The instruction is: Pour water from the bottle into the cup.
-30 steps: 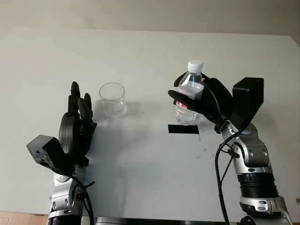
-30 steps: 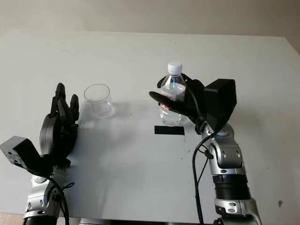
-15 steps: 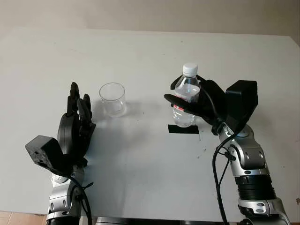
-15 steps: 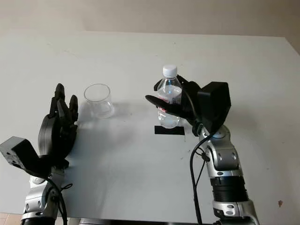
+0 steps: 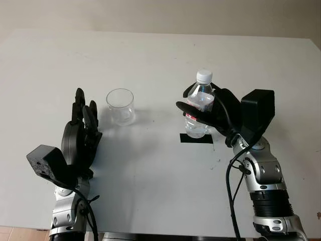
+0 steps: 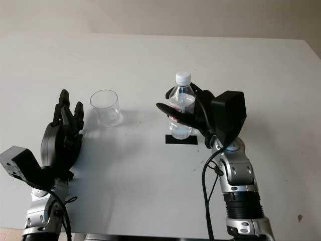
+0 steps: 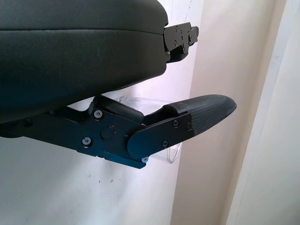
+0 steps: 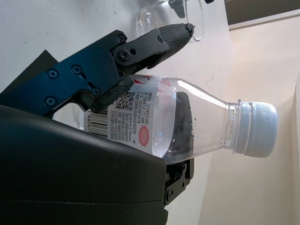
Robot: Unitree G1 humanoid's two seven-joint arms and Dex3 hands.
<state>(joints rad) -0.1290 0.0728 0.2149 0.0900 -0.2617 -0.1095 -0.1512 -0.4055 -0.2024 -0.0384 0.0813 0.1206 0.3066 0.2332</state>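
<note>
right hand (image 5: 208,111) gripping bottle (image 5: 199,104) — cup (image 5: 121,106) apart

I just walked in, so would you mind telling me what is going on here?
The robot's right hand is closed around a clear water bottle, upright with its white cap on, above a black patch on the white table. The empty clear cup stands apart toward the left. The left hand is open beside the cup. Nothing is poured yet.

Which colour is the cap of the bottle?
The cap of the bottle is white; the right wrist view shows it best.
</note>
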